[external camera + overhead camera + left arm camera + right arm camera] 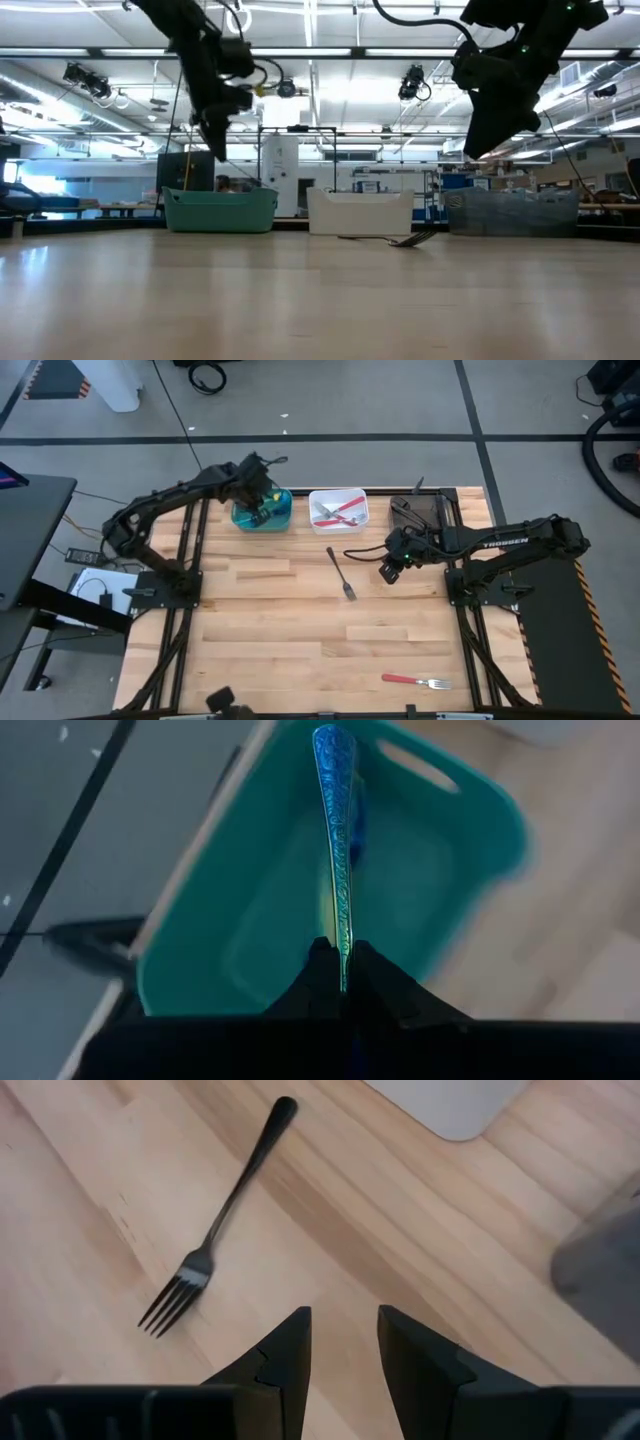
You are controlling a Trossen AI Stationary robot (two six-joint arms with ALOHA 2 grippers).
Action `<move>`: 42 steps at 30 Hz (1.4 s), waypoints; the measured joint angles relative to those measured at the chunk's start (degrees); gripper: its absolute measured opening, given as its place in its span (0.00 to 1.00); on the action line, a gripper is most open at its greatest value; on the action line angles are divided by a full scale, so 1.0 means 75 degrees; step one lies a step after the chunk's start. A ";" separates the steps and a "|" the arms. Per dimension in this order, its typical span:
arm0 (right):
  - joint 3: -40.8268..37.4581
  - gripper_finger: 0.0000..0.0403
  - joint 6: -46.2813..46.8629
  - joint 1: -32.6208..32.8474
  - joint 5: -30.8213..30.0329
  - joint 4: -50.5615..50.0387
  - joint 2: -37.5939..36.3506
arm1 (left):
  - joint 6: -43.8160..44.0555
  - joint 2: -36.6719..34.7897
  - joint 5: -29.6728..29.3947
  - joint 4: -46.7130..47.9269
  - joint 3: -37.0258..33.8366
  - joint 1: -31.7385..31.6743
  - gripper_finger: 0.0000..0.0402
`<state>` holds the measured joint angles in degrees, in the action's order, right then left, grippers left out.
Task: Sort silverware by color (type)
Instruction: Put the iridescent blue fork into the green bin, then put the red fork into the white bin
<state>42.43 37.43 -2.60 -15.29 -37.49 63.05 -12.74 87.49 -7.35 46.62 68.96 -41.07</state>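
Note:
My left gripper hangs above the teal bin, shut on an iridescent blue-teal fork. Another blue piece lies inside that bin. My right gripper is open and hovers above the table, just right of a dark grey-black fork that lies flat on the wood. The white bin holds red-handled forks. A further red-handled fork lies flat near the table's near edge. My left gripper pinches the blue-teal fork between its two fingertips, from above. The patterned handle runs on past the fingers, its rounded end pointing down into the teal bin. The gripped end is hidden between the fingers. The fork is lifted clear.
A dark bin stands right of the white one at the table's far edge. The three bins show in a row in the low view, teal, white, grey. Bare wood spreads between the dark fork and the near edge.

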 joint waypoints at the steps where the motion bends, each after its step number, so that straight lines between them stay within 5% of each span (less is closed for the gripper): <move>1: -0.0002 0.31 0.0039 0.0001 0.0000 0.0014 0.0000 | -0.0077 0.0146 0.0107 -0.0210 0.0007 -0.0154 0.03; 7: 0.0001 0.31 0.0271 -0.0004 0.0264 0.0032 0.0000 | -0.0625 0.1040 0.1252 -0.0161 0.0001 -0.0586 0.03; 13: 0.0001 0.31 0.0276 -0.0002 0.0944 0.0250 0.0001 | -0.0814 0.1675 0.0292 -0.0826 0.0001 -0.0697 0.06; 24: 0.0007 0.31 0.0610 -0.0002 0.1233 0.0658 0.0003 | -0.0791 0.1517 0.0206 -0.0894 0.0018 -0.0740 0.26; 31: 0.0007 0.31 0.0876 0.0078 0.1886 0.0651 0.0000 | -0.0672 0.1517 0.0351 0.0490 0.0553 -0.0607 0.30; 36: 0.0007 0.31 0.1729 0.0935 0.2675 0.0730 0.0000 | -0.0259 0.1192 0.1414 0.1061 0.0692 -0.0370 0.30; 42: 0.0007 0.31 0.3072 0.2800 0.1867 0.0885 0.0001 | 0.0616 0.0666 0.2412 0.1176 0.0596 0.0427 0.30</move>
<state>42.48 60.47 18.40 -1.29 -30.85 63.05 -8.12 92.49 10.74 55.44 73.43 -37.87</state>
